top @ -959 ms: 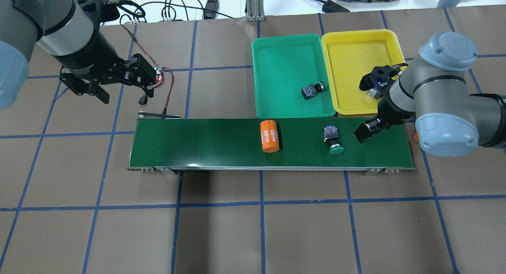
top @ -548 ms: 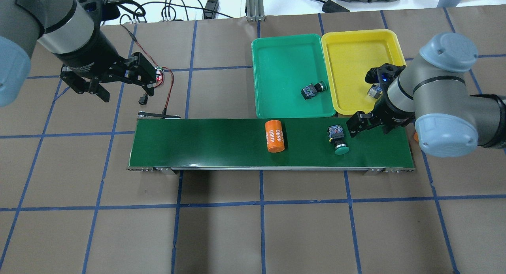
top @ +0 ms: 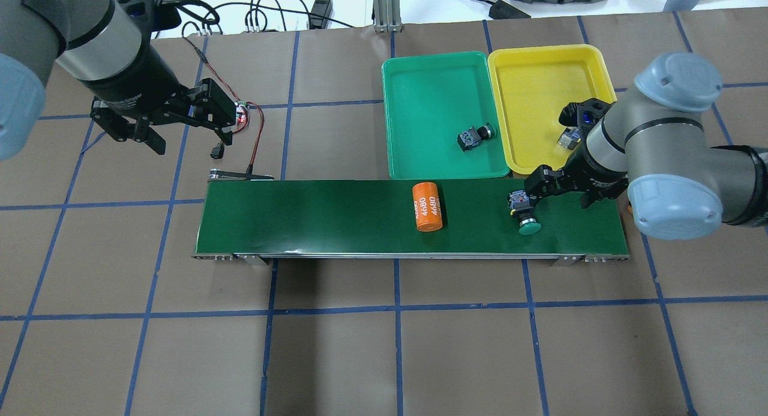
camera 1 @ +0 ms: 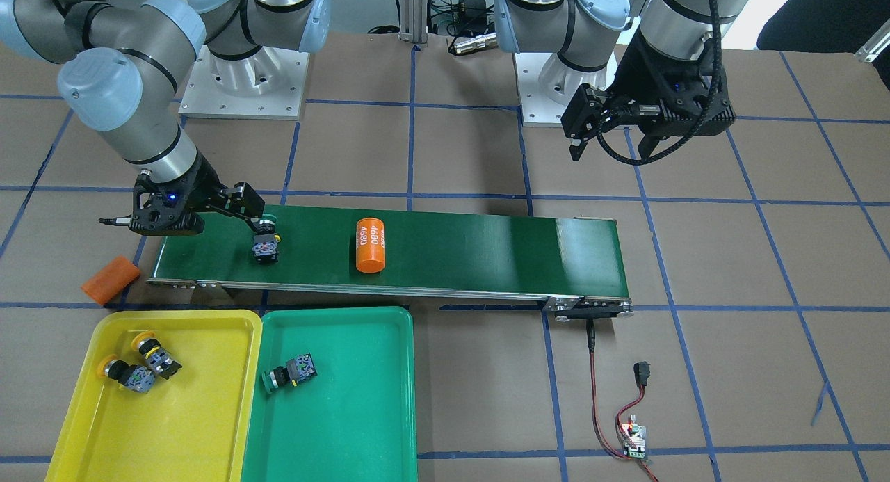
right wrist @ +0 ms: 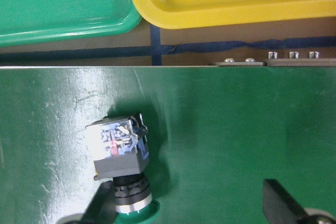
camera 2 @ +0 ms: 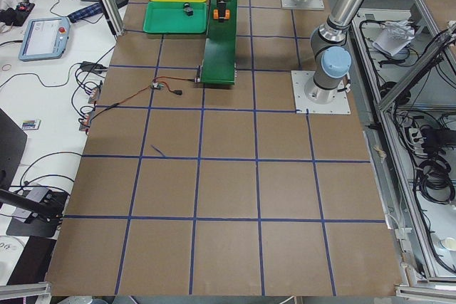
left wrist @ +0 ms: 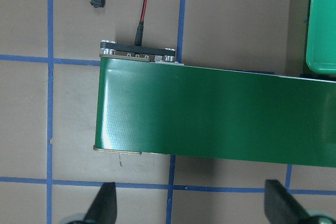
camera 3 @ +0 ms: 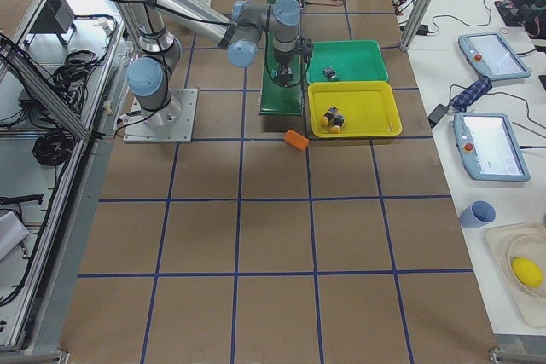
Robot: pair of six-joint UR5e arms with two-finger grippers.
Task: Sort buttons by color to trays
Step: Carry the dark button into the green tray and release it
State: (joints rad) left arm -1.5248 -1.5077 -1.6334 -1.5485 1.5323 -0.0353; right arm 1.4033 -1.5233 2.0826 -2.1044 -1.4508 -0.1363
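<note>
L gripper [left wrist: 191,209]: released, fingers spread wide, hanging over the table w/ the belt [top: 312,218] end just ahead of its tips. Orange cyl. [top: 428,207] lies on the belt btwn the two grippers, nearer the R one. Green tray [top: 420,104] sits across the belt's edge from R gripper [right wrist: 190,208] and holds one green button [top: 476,135]. Green-cap button [top: 523,209] lies on its side on the belt, hard by one finger [right wrist: 102,208] of R gripper; contact: can't tell. R gripper is released, low over the belt. Yellow tray [top: 540,86], just beyond it, holds two yellow buttons [camera 1: 156,355].
</note>
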